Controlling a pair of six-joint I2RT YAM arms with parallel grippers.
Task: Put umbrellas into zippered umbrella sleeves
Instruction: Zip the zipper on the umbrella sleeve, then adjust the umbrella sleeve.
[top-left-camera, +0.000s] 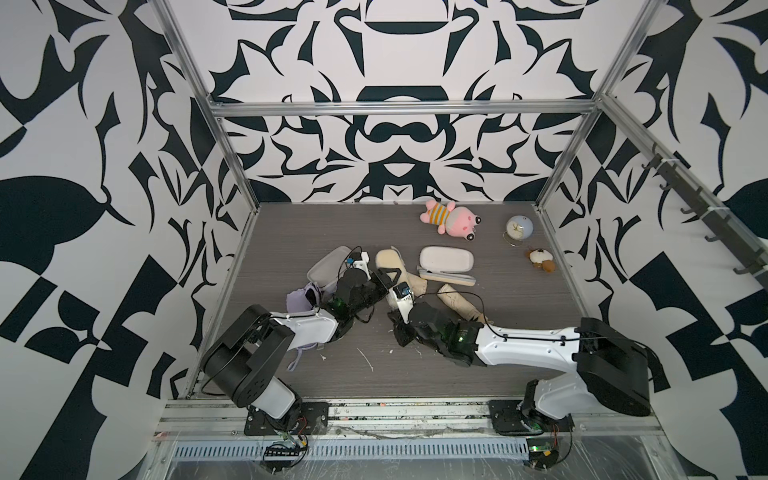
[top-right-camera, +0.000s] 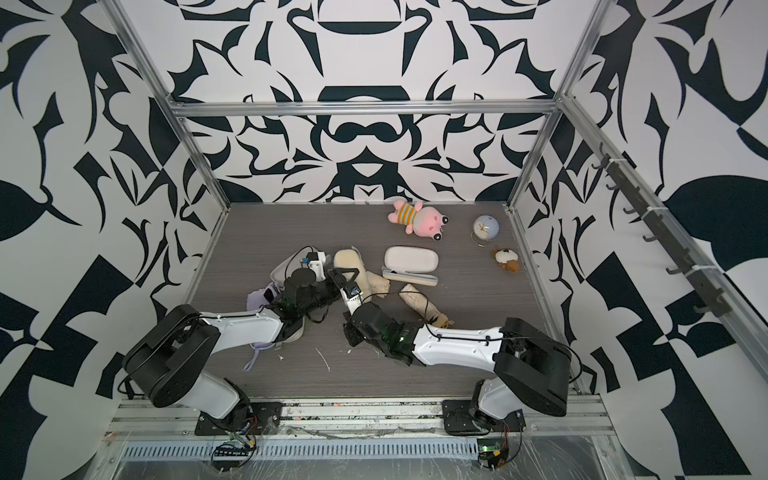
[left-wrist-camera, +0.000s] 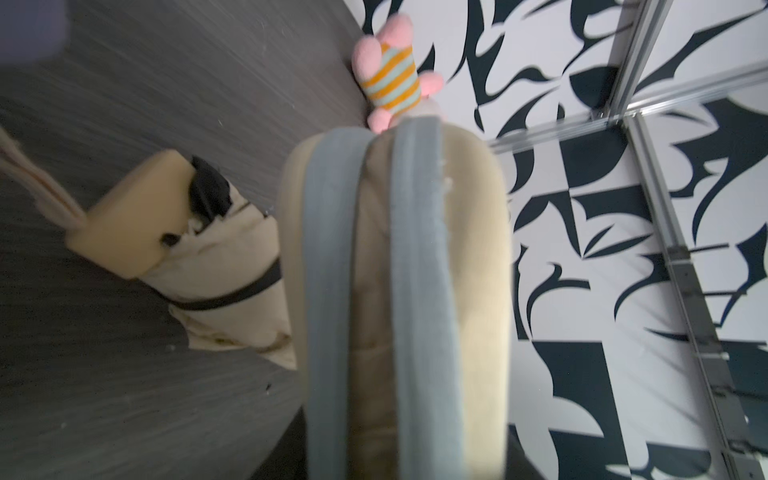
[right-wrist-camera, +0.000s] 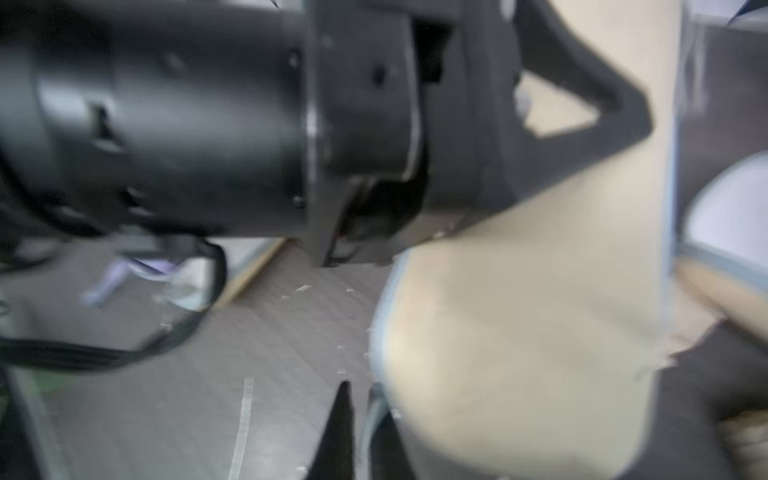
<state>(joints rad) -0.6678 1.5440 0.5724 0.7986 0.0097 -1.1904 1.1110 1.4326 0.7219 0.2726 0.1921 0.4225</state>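
Since the beige sleeve (top-left-camera: 390, 258) is judged light, padded and squashy, its stiffer grey zip edge (left-wrist-camera: 415, 249) is favoured for pinching. It is clamped mid-body by the left hand (top-left-camera: 389, 277) at the middle of the table (top-left-camera: 291, 232), with 1 cream umbrella (left-wrist-camera: 374, 257) inside. The gap of the right hand (right-wrist-camera: 358, 419), at the sleeve's near end, cannot be told.

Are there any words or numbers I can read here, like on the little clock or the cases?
No words, labels, brands or numbers can be read anywhere.
The clock: marks on its face, too small to read.
The beige sleeve: plain up close, no print showing.
The walls: black shapes only, no letters.
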